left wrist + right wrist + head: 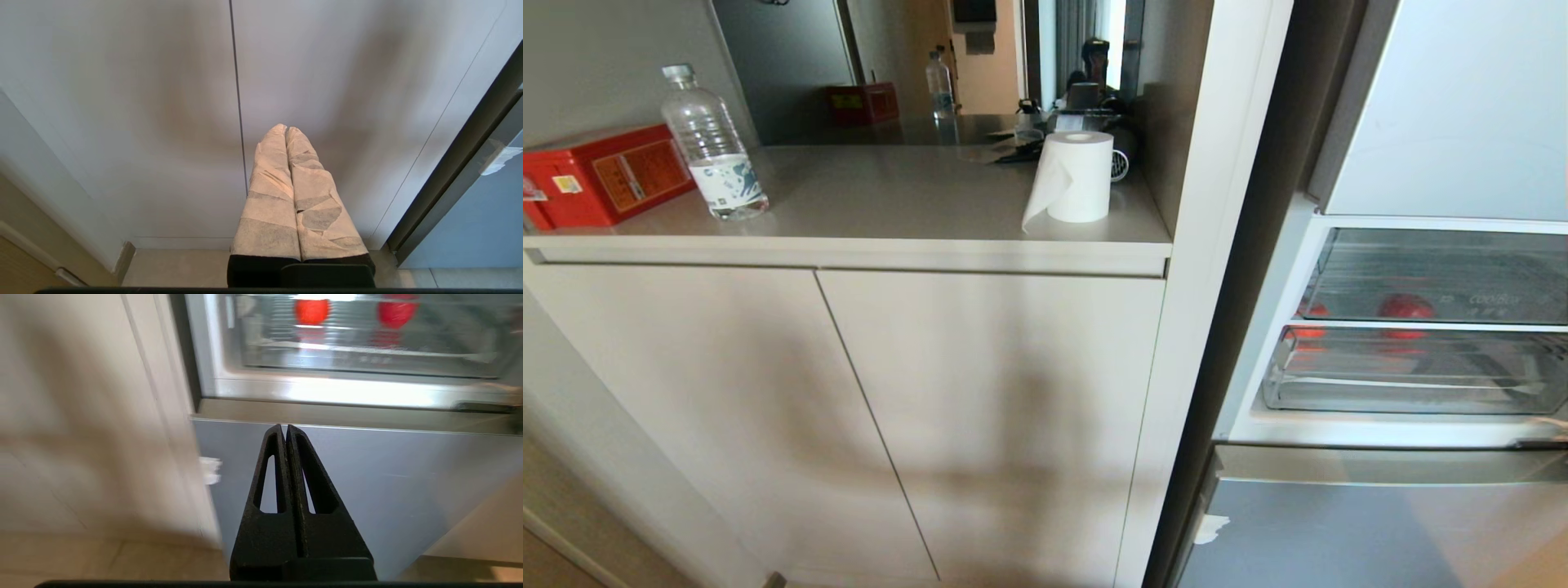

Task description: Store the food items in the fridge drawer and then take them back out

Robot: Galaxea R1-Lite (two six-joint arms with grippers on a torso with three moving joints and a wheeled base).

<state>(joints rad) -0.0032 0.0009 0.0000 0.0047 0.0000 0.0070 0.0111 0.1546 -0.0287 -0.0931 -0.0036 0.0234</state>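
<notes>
The fridge is standing open beside a pale cabinet, exposing two clear bins stacked one above the other. A red food item (1406, 307) is showing through the clear wall of the upper bin (1445, 273), and a second red item is showing toward the cabinet side of it. The fridge drawer (1413, 376) beneath is holding both of them. The right pincer (286, 430), clenched and gripping nothing, is pointing at the grey door panel below the drawer, probably ahead of a reach. The left pincer (286, 130), its fingers wrapped in pale tape and pressed together, is facing the cabinet doors.
</notes>
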